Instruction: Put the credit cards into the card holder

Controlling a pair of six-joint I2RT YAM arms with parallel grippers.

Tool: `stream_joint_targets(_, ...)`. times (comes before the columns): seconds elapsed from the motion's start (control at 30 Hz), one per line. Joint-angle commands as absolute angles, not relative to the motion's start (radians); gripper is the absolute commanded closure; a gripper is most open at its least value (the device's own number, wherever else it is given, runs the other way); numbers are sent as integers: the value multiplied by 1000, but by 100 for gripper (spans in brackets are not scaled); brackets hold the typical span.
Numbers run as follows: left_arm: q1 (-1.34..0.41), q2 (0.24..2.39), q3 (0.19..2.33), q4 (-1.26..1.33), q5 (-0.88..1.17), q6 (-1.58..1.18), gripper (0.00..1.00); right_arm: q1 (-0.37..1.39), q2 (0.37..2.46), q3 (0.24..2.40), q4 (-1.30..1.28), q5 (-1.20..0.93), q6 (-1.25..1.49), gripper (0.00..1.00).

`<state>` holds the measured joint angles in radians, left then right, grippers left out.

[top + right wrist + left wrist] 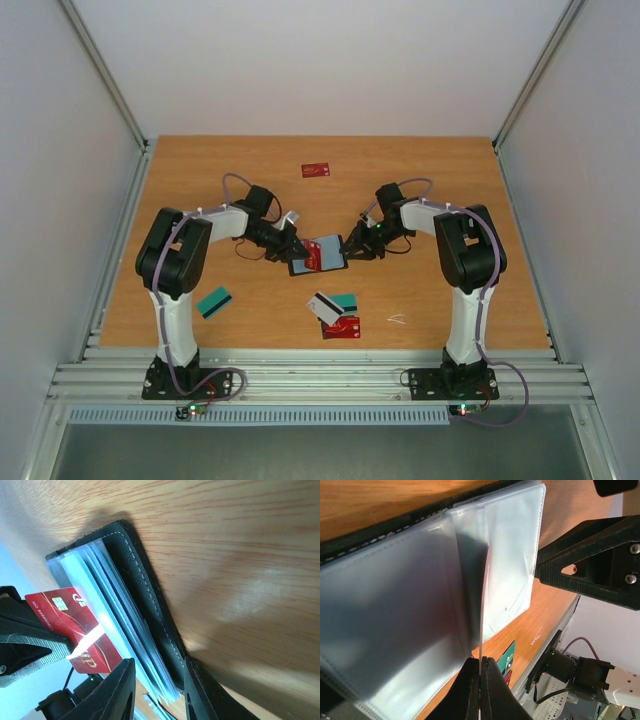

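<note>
The black card holder (322,256) lies open mid-table, its clear bluish sleeves (420,595) fanned out. My left gripper (297,246) is shut on a red credit card (314,251). The card is edge-on in the left wrist view (484,605), its far end among the sleeves. In the right wrist view the red card (75,625) stands beside the sleeves (120,625). My right gripper (352,250) is part open around the holder's black cover (145,595) and sleeves, one finger on each side. Loose cards lie near the front: teal (214,302), white-grey with a dark stripe (325,307), teal (344,300), red (342,327).
Another red card (316,169) lies far back on the wooden table (440,190). Grey walls close in the left, right and back sides. A metal rail (320,375) runs along the front edge by the arm bases.
</note>
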<state>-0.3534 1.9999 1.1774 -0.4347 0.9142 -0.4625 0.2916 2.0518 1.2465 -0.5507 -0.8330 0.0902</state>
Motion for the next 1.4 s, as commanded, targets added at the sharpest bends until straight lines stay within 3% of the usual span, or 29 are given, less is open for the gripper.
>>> stream_joint_targets(0.0, -351, 2027, 1205, -416, 939, -441, 100, 289, 2081, 1266, -580, -838, 66, 70)
stream_joint_targets(1.37, -394, 2077, 1191, -189, 921, -529, 100, 307, 2072, 1236, -550, -857, 109, 72)
